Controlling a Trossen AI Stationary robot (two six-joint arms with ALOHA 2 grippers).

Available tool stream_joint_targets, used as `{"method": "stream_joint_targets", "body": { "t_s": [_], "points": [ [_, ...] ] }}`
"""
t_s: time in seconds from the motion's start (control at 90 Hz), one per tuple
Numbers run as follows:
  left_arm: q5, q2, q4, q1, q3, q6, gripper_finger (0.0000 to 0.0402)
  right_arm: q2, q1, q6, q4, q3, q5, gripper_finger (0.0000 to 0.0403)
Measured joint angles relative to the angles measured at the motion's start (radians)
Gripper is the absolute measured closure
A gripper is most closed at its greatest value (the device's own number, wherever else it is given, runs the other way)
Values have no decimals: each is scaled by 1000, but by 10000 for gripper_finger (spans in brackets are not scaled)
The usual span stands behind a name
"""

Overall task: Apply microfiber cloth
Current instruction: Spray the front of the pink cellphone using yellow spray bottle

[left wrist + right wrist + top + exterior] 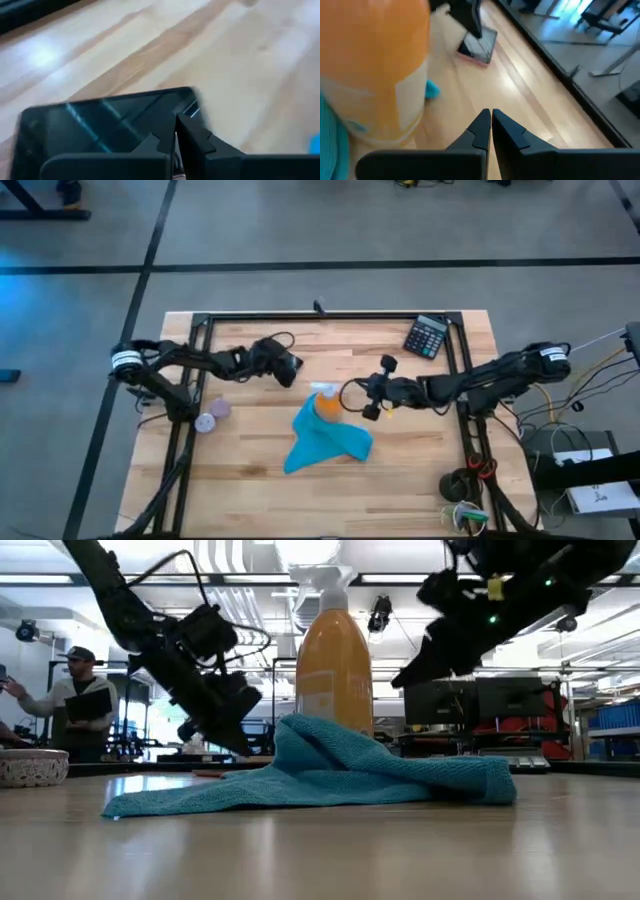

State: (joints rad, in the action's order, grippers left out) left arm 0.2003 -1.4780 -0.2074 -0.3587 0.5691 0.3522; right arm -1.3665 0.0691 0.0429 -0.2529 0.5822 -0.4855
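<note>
Right gripper [366, 397] hangs above the table just beside the orange spray bottle [326, 404], its two dark fingers [482, 131] pressed together with nothing between them, as the right wrist view shows; left gripper [291, 369] hovers over the wooden table [400, 470] farther back and to the left, its fingers [192, 139] likewise closed on nothing, with a black phone [100, 125] lying flat on the wood right under them; the turquoise microfiber cloth [322, 441] lies crumpled on the table near its middle, one fold bunched up against the base of the spray bottle, the rest spread toward the front edge, and neither gripper touches it; the bottle stands upright with a white trigger head and a pale label whose writing cannot be read; a black calculator [427, 336] sits at the far right corner; a small round lilac object [213, 415] rests near the left arm's base; a person [72, 700] stands in the room beyond.
</note>
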Motion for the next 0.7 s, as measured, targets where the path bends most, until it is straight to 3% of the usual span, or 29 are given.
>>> {"method": "stream_joint_targets", "body": {
  "t_s": [0.189, 0.311, 0.7],
  "points": [
    [3, 122, 105, 54, -6, -8, 400, -75, -7, 97, -72, -5, 25, 403],
    [10, 191, 115, 97, -59, 5, 401, -165, -27, 204, -197, -18, 95, 403],
    [7, 233, 73, 287, -202, 19, 400, -407, -303, 194, -579, -13, 643, 403]
  ]
}}
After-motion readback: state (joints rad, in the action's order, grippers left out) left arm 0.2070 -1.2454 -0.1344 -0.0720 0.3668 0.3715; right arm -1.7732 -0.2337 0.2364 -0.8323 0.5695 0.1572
